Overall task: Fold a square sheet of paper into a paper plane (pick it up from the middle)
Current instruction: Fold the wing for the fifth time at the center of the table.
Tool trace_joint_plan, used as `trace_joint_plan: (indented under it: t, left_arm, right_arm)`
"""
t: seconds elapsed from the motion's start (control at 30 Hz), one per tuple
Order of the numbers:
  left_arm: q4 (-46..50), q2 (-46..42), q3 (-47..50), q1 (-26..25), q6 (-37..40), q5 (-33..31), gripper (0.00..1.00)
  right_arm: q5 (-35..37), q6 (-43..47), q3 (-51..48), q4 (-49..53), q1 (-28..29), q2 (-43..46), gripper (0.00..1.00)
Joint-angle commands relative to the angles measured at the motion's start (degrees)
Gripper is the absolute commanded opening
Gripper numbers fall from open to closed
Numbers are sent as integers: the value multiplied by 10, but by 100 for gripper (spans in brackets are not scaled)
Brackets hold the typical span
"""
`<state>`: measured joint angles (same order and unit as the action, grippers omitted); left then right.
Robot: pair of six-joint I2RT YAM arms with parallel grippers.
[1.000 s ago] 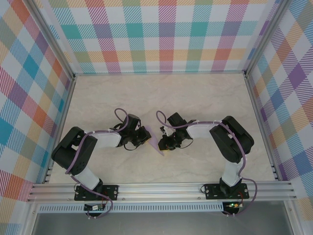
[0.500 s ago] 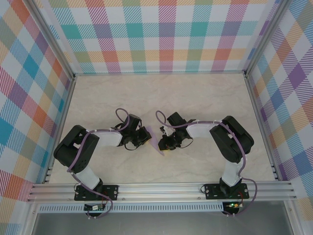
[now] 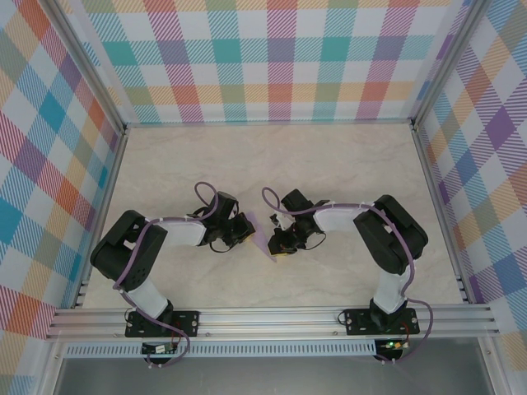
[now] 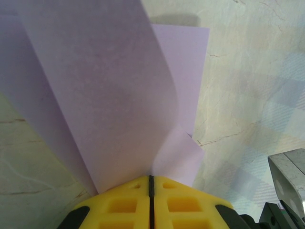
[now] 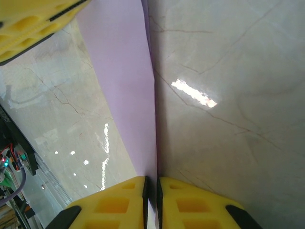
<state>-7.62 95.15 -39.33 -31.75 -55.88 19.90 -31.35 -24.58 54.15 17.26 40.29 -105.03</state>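
Observation:
The square sheet of paper [image 3: 263, 240] is lilac, folded into overlapping layers, and held off the table between both arms at mid-table. My left gripper [image 3: 246, 233] is shut on one edge; in the left wrist view its yellow fingertips [image 4: 150, 179] pinch the sheet of paper [image 4: 109, 95], which fans upward in two or three flaps. My right gripper [image 3: 278, 244] is part open around the opposite side. In the right wrist view the paper [image 5: 124, 76] runs edge-on into the thin slot of my right gripper [image 5: 151, 183]. The left gripper's yellow fingers [image 5: 33, 24] show at top left.
The marble-pattern table [image 3: 346, 164] lies under the paper, enclosed by checked walls and an aluminium frame [image 3: 272, 317] along the near edge. Part of the right arm's grey body [image 4: 286, 181] sits close at the lower right of the left wrist view.
The left arm has shifted slightly. The paper stays between both grippers in the same spot.

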Motion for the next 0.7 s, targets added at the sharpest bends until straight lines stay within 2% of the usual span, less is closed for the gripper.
trace_joint_plan:
  t: [0.0, 0.17, 0.27, 0.4, 0.67]
  left_arm:
    - [29, 14, -5, -7, 10, -14, 8]
    - [29, 13, -4, -7, 10, -13, 8]
    - [29, 13, -4, -7, 11, -13, 8]
    - [29, 13, -3, -7, 11, -13, 8]
    - [32, 14, -5, -7, 11, -14, 8]
  right_arm:
    - [21, 14, 14, 50, 8, -16, 17]
    - [43, 10, 20, 55, 8, 49, 25]
    - [66, 5, 20, 50, 7, 81, 26]
    - [64, 8, 34, 44, 17, 83, 17]
    - [57, 6, 95, 47, 43, 12, 7]
